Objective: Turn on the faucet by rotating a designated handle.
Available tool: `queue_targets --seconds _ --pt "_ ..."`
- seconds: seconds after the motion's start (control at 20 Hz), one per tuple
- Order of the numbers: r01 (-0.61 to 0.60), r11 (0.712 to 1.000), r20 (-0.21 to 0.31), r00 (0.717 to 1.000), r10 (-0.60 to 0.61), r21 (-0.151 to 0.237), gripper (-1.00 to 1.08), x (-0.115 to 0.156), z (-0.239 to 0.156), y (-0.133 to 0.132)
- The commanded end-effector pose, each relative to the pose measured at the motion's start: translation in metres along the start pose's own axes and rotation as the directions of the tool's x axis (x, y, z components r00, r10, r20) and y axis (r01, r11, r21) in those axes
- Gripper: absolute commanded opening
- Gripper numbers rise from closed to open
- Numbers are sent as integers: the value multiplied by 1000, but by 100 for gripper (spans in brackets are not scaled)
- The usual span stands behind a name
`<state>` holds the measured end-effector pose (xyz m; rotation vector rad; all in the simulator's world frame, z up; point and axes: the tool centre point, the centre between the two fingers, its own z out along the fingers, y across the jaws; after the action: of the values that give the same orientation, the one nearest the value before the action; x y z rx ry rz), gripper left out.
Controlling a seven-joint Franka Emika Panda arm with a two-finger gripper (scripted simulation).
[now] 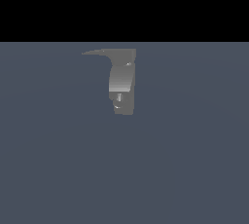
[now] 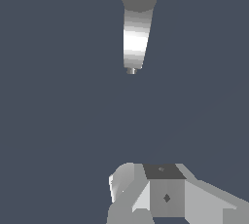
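Note:
The faucet (image 1: 121,79) is a small grey fixture with a thick curved body, standing alone in the middle of the exterior view. Its handle (image 1: 97,51) is a thin dark-grey lever at the top, tapering to a point toward the exterior view's left. No arm or gripper shows in the exterior view. In the wrist view the faucet (image 2: 136,33) lies ahead, well apart from my gripper (image 2: 146,181). The gripper's grey fingers (image 2: 165,194) sit close together with no gap showing and nothing between them. I cannot pick out the handle in the wrist view.
A flat blue-grey floor (image 1: 194,169) surrounds the faucet on all sides. Above it the background is black.

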<state>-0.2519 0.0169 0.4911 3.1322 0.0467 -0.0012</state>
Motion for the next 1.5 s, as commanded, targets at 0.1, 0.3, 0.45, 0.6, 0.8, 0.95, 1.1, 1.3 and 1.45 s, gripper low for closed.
queue_targets --seconds 0.1,0.3,0.45,0.6,0.8,0.95,1.1,1.3,1.45 --pt "-2 1000 0 1000 2 0 -100 0 0 0" --pt "-18 1000 0 1000 18 0 -100 2 2 -4" --pt "-40 999 0 999 40 0 -100 5 6 -10" --pt "-71 997 1 997 71 1 -100 9 10 -17" --pt "-126 992 1 992 126 1 -100 16 18 -30" --pt "-178 984 2 984 178 2 -100 24 25 -42" --pt "-236 972 3 972 236 3 -100 34 33 -55" --pt "-313 950 4 950 313 4 -100 48 44 -72" --pt "-370 929 5 929 370 5 -100 60 53 -84"
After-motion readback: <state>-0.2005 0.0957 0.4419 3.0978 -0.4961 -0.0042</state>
